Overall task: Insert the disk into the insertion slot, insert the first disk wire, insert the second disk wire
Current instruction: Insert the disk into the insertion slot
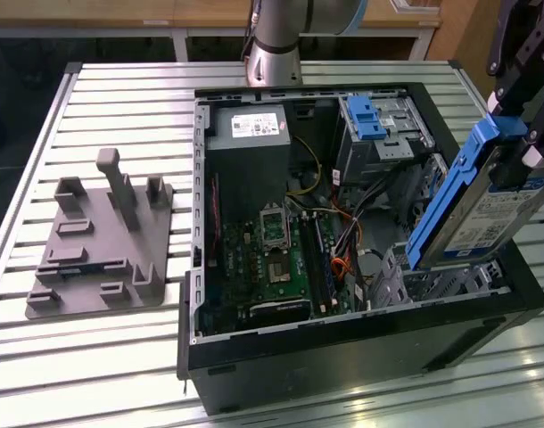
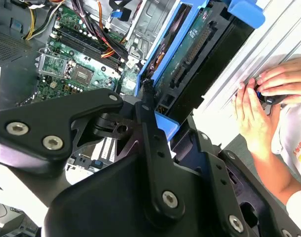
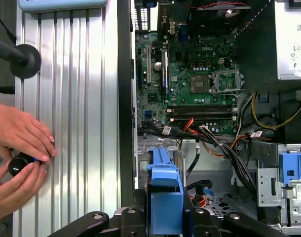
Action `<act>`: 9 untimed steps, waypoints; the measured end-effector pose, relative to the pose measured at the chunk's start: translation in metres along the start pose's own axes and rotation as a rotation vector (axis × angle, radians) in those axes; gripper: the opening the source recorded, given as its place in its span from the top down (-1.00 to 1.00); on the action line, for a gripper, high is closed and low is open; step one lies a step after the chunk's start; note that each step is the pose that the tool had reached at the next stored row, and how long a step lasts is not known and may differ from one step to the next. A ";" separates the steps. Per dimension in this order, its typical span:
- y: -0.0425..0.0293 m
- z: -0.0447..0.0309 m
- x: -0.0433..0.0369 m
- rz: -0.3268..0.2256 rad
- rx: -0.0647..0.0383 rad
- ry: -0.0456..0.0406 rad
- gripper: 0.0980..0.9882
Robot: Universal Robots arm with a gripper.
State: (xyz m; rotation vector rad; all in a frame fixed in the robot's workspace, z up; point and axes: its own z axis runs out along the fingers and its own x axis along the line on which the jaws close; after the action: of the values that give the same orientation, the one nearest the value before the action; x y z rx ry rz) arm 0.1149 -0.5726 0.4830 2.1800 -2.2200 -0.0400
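Hanging tilted in the gripper (image 1: 522, 134), the disk (image 1: 484, 218) overhangs the insertion slot (image 1: 393, 276).

**Much Out of Sight**

The gripper (image 1: 520, 147) runs off the exterior view's right, its fingers visible at the disk's upper end. The disk's low end covers part of the insertion slot (image 1: 397, 281). A person's hands (image 3: 19, 136), cropped at the edge, mostly cover a small black object (image 3: 19, 164).
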 end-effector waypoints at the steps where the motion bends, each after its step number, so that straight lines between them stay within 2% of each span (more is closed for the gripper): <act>1: 0.0000 0.0000 0.0000 0.000 0.000 0.0000 0.40; 5: 0.0000 0.0000 0.0000 0.000 0.000 -0.0002 0.40; 9: 0.0000 0.0000 0.0001 -0.001 0.000 -0.0096 0.40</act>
State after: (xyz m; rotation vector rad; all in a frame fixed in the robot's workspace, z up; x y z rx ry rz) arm 0.1149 -0.5727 0.4830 2.1850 -2.2243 -0.0508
